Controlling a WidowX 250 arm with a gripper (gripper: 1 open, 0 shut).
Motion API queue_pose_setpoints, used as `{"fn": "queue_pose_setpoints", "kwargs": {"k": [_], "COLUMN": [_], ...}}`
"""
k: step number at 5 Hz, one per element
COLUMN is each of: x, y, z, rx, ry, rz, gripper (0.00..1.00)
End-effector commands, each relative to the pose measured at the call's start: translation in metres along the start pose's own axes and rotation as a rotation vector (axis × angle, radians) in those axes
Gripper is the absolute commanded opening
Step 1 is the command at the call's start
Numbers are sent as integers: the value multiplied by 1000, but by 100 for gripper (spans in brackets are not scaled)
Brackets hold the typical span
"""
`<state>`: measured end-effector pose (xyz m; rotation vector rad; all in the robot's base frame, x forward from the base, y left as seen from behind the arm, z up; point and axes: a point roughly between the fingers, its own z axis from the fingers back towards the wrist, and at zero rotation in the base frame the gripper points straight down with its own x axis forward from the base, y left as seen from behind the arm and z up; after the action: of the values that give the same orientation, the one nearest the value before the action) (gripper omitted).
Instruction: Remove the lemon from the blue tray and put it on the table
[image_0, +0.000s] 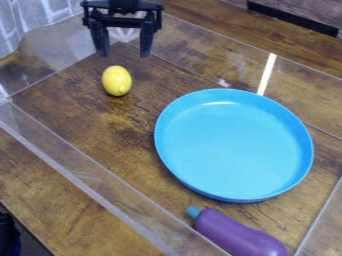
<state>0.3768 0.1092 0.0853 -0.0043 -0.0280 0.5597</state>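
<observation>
The lemon (118, 80) lies on the dark wood table (94, 130), to the left of the blue tray (234, 144) and clear of its rim. The tray holds nothing. My gripper (122, 44) hangs above and behind the lemon near the top of the view, pointing down. It is open, its two black fingers spread wide with nothing between them, and it does not touch the lemon.
A purple eggplant (241, 236) with a blue-green cap lies at the bottom right, just below the tray. Low clear plastic walls (60, 160) border the table on the left and front.
</observation>
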Motion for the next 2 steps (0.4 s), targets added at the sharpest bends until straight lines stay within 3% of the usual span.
{"fn": "queue_pose_setpoints", "kwargs": {"k": [1, 2], "x": [22, 37], "y": [10, 13], "z": [16, 10], "rx": [-17, -26], "ry": [-75, -83], "rz": [-6, -26], "gripper": [100, 100]}}
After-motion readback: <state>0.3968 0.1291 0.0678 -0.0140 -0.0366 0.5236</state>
